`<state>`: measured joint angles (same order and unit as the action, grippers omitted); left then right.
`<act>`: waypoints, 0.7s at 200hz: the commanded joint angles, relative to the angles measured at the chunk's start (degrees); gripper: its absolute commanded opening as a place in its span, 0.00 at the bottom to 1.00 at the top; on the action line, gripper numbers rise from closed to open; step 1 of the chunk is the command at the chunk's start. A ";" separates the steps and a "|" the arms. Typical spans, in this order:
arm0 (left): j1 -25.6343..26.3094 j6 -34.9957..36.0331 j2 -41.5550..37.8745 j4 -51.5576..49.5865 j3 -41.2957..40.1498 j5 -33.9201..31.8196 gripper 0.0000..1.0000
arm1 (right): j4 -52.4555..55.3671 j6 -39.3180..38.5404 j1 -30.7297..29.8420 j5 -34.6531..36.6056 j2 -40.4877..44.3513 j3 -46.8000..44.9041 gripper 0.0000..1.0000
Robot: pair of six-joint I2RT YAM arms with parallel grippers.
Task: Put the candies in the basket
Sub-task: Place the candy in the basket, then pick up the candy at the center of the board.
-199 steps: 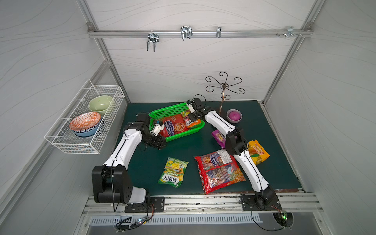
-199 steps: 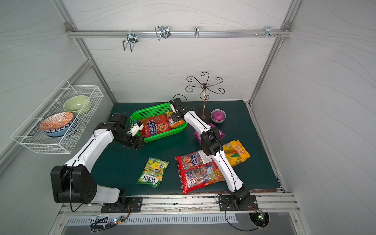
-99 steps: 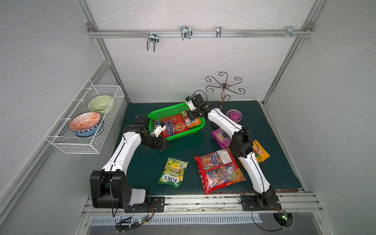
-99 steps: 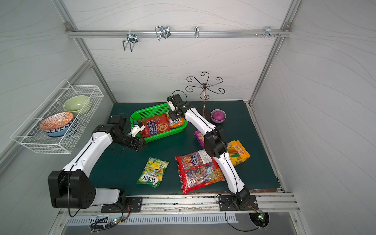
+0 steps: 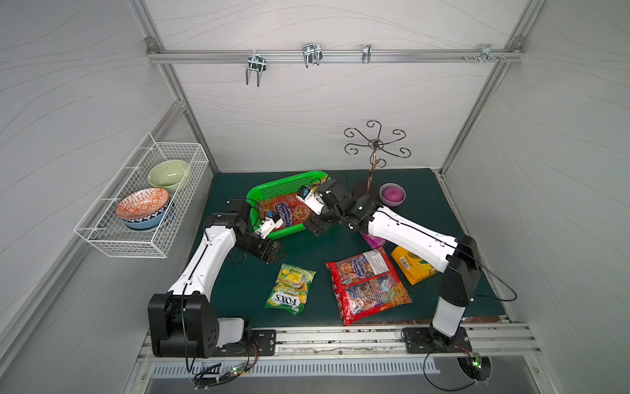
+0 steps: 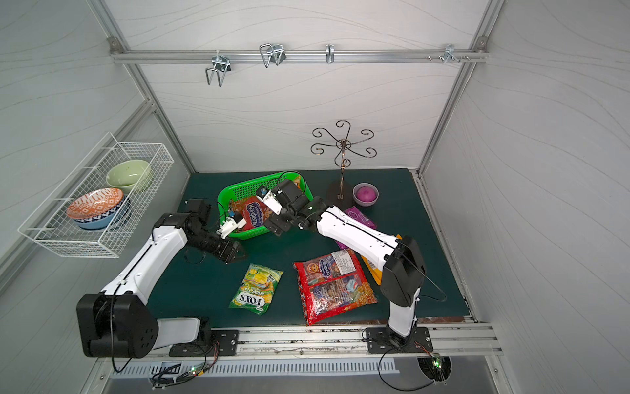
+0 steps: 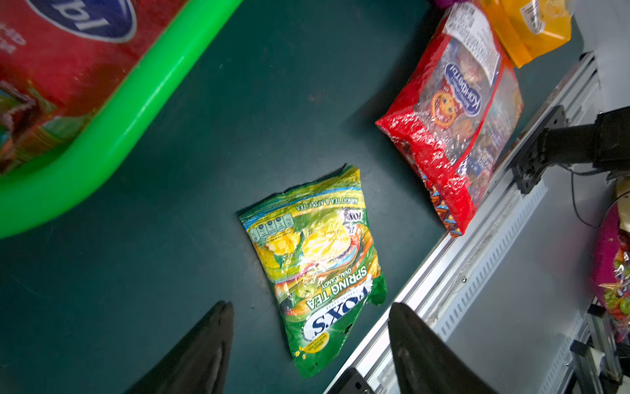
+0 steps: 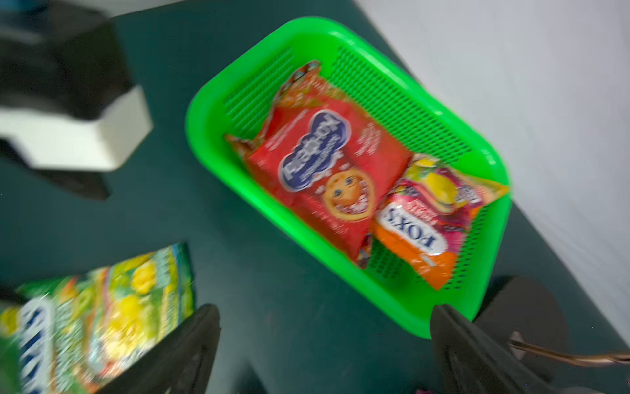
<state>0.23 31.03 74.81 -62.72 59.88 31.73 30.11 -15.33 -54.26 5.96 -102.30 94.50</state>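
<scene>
— where are your pincers?
— my left pincer (image 7: 310, 304) hangs over the dark green table mat (image 5: 238, 293), jaws wide apart with nothing between them. the small green glossy "fox's" candy bag (image 7: 317, 266) lies just below it. my right pincer (image 8: 324, 307) is spread wide too, and empty, by the near edge of the bright green perforated plastic basket (image 5: 283, 186).
— what lies in the basket?
— a large red glossy candy bag (image 8: 327, 163), flat on the floor of it, and a small orange "fox's" candy bag (image 8: 419, 232) beside it, one corner up at the rim.
— and outside?
— on the mat: the green bag, a second large red candy bag (image 5: 368, 286) near it, then a yellow-orange candy bag (image 5: 412, 269) and a purple candy bag (image 6: 361, 218), both partly hidden under my right arm.
</scene>
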 commanded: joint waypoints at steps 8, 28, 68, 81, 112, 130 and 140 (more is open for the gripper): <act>-0.13 4.71 -1.65 -1.32 -1.92 -2.83 0.75 | 5.15 -8.90 1.18 -21.36 8.54 -6.86 0.99; -0.09 7.82 -1.40 -3.72 -3.21 -2.77 0.76 | 1.53 -15.06 -0.12 -29.08 13.08 -16.63 0.99; -0.10 9.27 -1.02 -0.65 -7.59 -7.88 0.75 | -4.38 -26.89 -3.65 -26.31 12.23 -28.02 0.99; 0.15 10.06 -1.06 1.30 -9.53 -9.50 0.71 | -4.74 -30.03 -4.89 -24.21 9.79 -29.14 0.97; 0.58 13.60 -1.86 5.70 -14.02 -10.05 0.70 | -15.23 -30.94 -5.04 -22.81 7.54 -35.22 0.96; 1.63 15.81 -0.83 7.34 -16.54 -10.47 0.70 | -18.44 -32.30 -4.53 -21.73 5.07 -35.96 0.95; 2.82 16.51 -0.49 8.33 -17.56 -11.39 0.70 | -17.70 -32.22 -4.11 -21.89 3.14 -34.47 0.93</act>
<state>1.08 43.24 73.97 -57.98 44.03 22.13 18.26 -44.73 -59.16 -16.49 -96.07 58.59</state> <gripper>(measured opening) 0.705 0.947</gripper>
